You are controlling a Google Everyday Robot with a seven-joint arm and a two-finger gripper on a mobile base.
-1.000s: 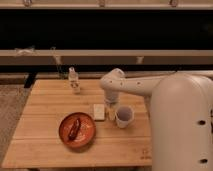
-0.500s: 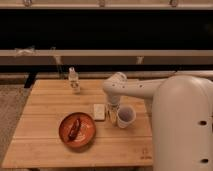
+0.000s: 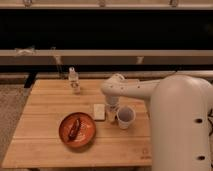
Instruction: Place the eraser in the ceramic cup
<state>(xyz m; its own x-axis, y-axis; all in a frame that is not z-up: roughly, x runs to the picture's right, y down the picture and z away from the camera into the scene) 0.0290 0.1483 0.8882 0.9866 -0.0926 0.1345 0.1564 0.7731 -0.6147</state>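
The robot's gripper (image 3: 111,116) is hanging low over the middle of the wooden table (image 3: 45,150), tucked between a pale beige block (image 3: 99,111) on one side and the ceramic cup (image 3: 125,117) on the other. The white wrist above is covering most of it, and whether its fingers are apart or together cannot be told from here. Nothing can be made out in its hold.

The off-white cup is standing upright just beside the gripper, its mouth open to the room; its inside is lying in shadow. The flat beige block is lying on the tabletop, near the edge of a red-orange plate (image 3: 65,136).

On that plate a small dark piece is resting slantwise, though its outline is too dim to be sure of. It is sitting well apart from the cup, with the beige block and the gripper between them.

At the far edge of the table a small clear bottle (image 3: 74,80) is standing upright; any label on it is too faint to read. No writing is readable anywhere.

The robot's large white body (image 3: 182,125) is filling the right of the scene and running out of view, hiding that end of the table. Behind, a dark wall with a pale ledge (image 3: 100,55) is stretching across.
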